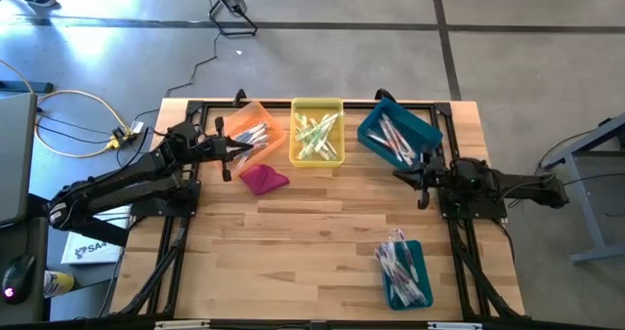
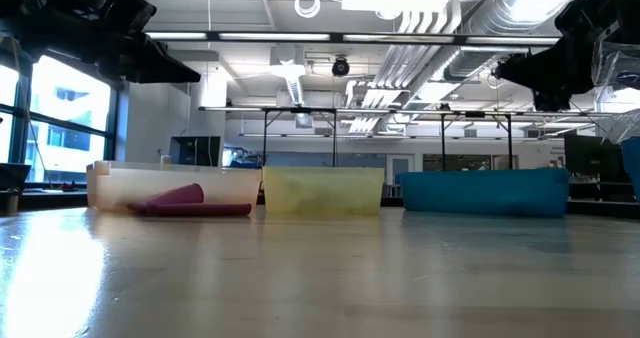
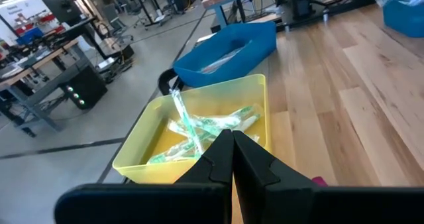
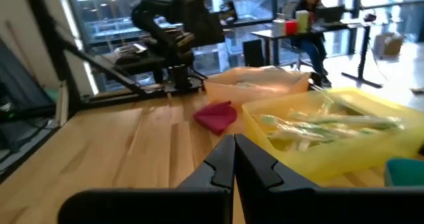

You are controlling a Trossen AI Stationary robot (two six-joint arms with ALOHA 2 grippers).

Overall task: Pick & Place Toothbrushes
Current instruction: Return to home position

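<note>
"Wood planks of the table (image 1: 312, 223) run under both arms, and an open workshop shows beyond," says the first. "Where are the left fingers?"

"The left gripper (image 3: 232, 139) hangs above the table," says the second. "Its fingers (image 3: 215, 166) are pressed flat together with nothing between them. The yellow bin (image 3: 142, 151) sits just ahead of the tips, the orange bin (image 1: 262, 106) is just to one side of them, and the cloth (image 1: 264, 180) lies near on the other side."

"And the right?"

"The right gripper (image 4: 233, 144) is the same — fingers (image 4: 255, 168) clenched on nothing and raised off the wood. Its tips point across the table at the yellow bin and the cloth. The blue bin (image 1: 415, 120) stands close beside them. The second blue bin (image 1: 412, 247) lies well apart, back along the arm's other side."

"The toothbrushes (image 1: 317, 135)?"

"All are in bins and none is at either pair of fingers. Green and white ones fill the yellow bin ahead of the left tips. More lie in the orange bin, and both blue bins hold a heap — pale sticks with some red among them."
</note>
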